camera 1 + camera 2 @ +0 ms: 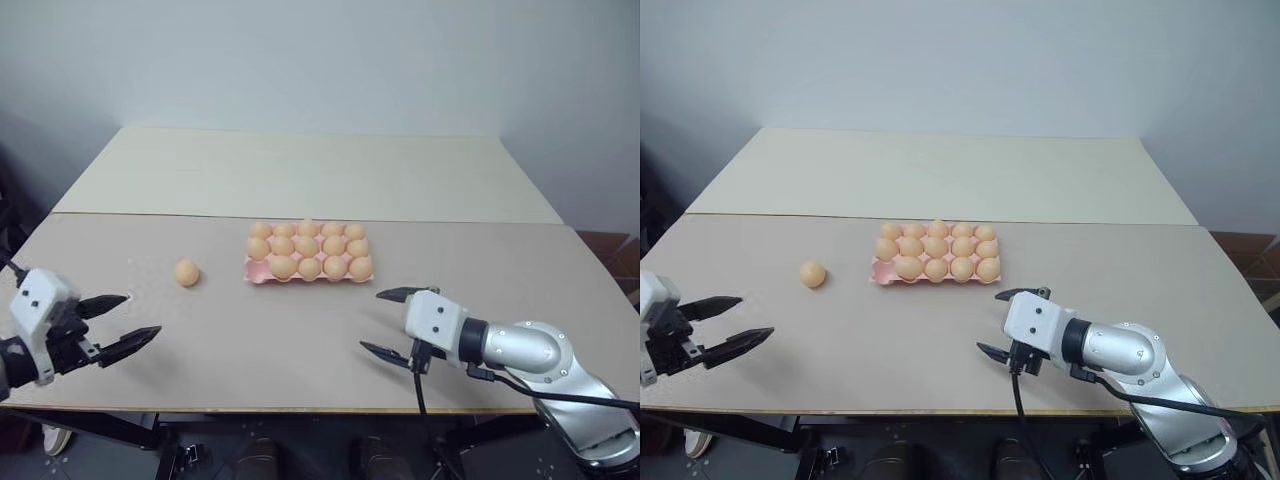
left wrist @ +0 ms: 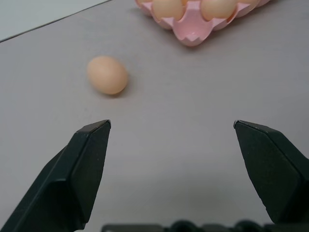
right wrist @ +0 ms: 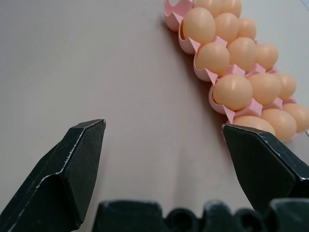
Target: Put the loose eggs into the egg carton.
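One loose egg point(image 1: 187, 272) lies on the grey bench point(image 1: 300, 340), to the left of the egg carton point(image 1: 258, 270) and clearly apart from it, with bare surface all around it. The pink carton sits near the middle of the bench, its cups packed with tan-orange eggs in three rows; from the head camera at least one cup at the near left corner looks unfilled, though the exact count is hard to settle. Behind the grey surface a second, paler bench point(image 1: 300, 170) runs up to a plain wall. The left claw point(image 1: 118, 321) hangs low at the near left edge, its two black fingers spread wide and holding nothing; the bench between it and the loose egg is bare. The right claw point(image 1: 392, 322) hovers near the front edge, below and right of the carton, likewise spread wide and empty. The left wrist view shows the egg lying on its side with a corner of the carton beyond it; the right wrist view looks along the carton's rows, showing the scalloped pink walls between the eggs. No writing or brand marks are legible anywhere.
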Available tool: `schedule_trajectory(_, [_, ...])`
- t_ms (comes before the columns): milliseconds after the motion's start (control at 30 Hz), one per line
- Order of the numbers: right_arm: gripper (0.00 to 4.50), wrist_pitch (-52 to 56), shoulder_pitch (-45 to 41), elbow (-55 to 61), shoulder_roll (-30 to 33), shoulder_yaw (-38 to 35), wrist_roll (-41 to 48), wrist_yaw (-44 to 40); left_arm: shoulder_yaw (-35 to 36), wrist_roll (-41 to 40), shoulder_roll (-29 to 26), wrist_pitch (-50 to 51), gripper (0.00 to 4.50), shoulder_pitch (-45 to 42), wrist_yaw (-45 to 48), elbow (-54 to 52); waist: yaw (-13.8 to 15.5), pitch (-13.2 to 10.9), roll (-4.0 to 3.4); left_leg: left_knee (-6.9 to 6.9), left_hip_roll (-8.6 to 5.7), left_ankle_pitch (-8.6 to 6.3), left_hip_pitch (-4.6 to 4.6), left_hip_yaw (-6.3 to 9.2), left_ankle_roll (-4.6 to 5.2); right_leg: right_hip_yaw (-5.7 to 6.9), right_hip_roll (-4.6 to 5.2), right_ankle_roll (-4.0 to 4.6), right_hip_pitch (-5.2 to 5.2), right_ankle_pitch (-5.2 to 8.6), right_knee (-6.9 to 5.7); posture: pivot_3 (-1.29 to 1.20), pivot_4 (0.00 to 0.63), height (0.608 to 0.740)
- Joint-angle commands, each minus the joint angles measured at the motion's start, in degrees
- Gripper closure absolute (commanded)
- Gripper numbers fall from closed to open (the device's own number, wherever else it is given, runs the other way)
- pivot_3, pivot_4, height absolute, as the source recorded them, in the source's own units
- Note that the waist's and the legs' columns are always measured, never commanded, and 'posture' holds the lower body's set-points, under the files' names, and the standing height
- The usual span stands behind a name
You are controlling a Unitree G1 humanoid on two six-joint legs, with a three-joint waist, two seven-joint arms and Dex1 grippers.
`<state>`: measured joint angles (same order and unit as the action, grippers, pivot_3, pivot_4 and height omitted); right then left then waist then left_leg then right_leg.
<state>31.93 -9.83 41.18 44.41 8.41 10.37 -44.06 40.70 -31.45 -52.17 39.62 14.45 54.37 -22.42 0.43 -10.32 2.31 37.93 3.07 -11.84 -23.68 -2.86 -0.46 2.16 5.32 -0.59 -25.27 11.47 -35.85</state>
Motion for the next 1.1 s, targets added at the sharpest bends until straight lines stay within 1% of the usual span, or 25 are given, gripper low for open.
schedule_trajectory(33, [0.0,-1.15,-0.86,1.13,0.22,-0.38,0.51,-0.78,2.45,-0.36,0.07,1.28,0.05,0.54,-2.18,-2.82,0.13,0.0,0.0,0.0,0.0,-0.01,0.0,0.0,-0.02,0.0,0.0,0.0,0.0,0.0,0.0,0.0,0.15,0.74])
schedule_trajectory(100, [0.0,-1.1,-1.0,1.09,0.34,-0.43,0.46,-1.09,2.68,-0.24,-0.04,1.28,0.05,1.03,-2.58,-3.01,0.14,0.0,0.0,0.0,0.0,-0.12,-0.01,-0.01,-0.2,0.0,0.0,0.0,0.0,0.0,0.01,0.0,0.15,0.74])
schedule_trajectory(233, [0.0,-1.0,-1.13,0.99,0.6,-0.47,0.22,-1.55,1.88,0.07,-0.68,1.15,0.05,0.1,-3.71,-1.61,0.17,0.0,0.0,0.0,0.01,-0.12,-0.05,-0.02,-0.2,0.0,-0.02,0.01,-0.05,0.0,0.0,0.0,0.15,0.74])
schedule_trajectory(400, [0.0,-0.56,-1.11,1.36,0.55,-0.39,0.1,-1.62,-1.89,1.25,0.35,0.33,0.05,-4.95,-8.19,1.36,0.36,0.0,0.0,0.0,0.0,-0.12,-0.05,-0.01,-0.21,0.01,-0.02,0.01,-0.03,0.0,0.0,0.0,0.15,0.74])
schedule_trajectory(500, [0.0,-0.42,-1.16,1.43,0.42,-0.24,0.12,-1.55,-5.71,2.03,2.74,-1.44,0.05,-10.92,-11.78,4.64,0.38,0.01,0.01,0.0,-0.02,-0.12,-0.05,-0.01,-0.2,0.01,-0.02,0.0,-0.01,0.0,-0.01,0.0,0.15,0.74])
schedule_trajectory(567, [0.0,-0.49,-1.29,1.34,0.45,-0.08,0.02,-1.58,-9.2,3.49,5.27,-3.01,0.05,-15.79,-14.73,7.81,0.41,0.01,0.02,0.0,-0.03,-0.1,-0.05,-0.01,-0.16,0.01,-0.02,0.0,0.0,0.0,-0.02,0.0,0.15,0.74])
schedule_trajectory(633, [0.0,-0.5,-1.46,1.34,0.45,0.06,-0.09,-1.55,-13.12,5.59,7.38,-4.07,0.05,-20.06,-17.13,11.24,0.47,0.03,0.04,0.0,-0.04,0.1,-0.05,0.0,0.17,0.02,-0.03,0.0,0.02,-0.01,-0.02,0.0,0.15,0.74])
schedule_trajectory(800, [0.0,-0.15,-1.3,1.83,0.35,0.39,-0.4,-1.05,-20.11,9.56,12.08,-6.88,0.05,-28.53,-21.6,18.92,0.29,0.07,0.14,0.0,-0.04,0.13,-0.09,-0.01,0.23,-0.01,-0.06,-0.05,0.03,-0.05,0.0,0.0,0.15,0.74])
schedule_trajectory(900, [0.0,0.32,-0.86,2.48,0.39,0.47,-0.49,-0.56,-22.6,10.93,13.55,-8.36,0.05,-31.11,-21.64,21.64,0.18,0.08,0.16,0.0,-0.05,0.14,-0.09,0.01,0.23,0.0,-0.07,-0.31,0.04,-0.21,-0.01,0.0,0.15,0.74])
schedule_trajectory(1100, [0.0,2.6,0.28,4.5,0.16,-0.16,-0.21,1.28,-25.93,13.7,14.85,-10.67,0.05,-35.81,-22.59,28.36,0.28,0.08,0.17,0.0,-0.04,0.14,-0.09,0.02,0.23,0.0,-0.08,-0.33,0.03,-0.22,-0.02,0.0,0.15,0.74])
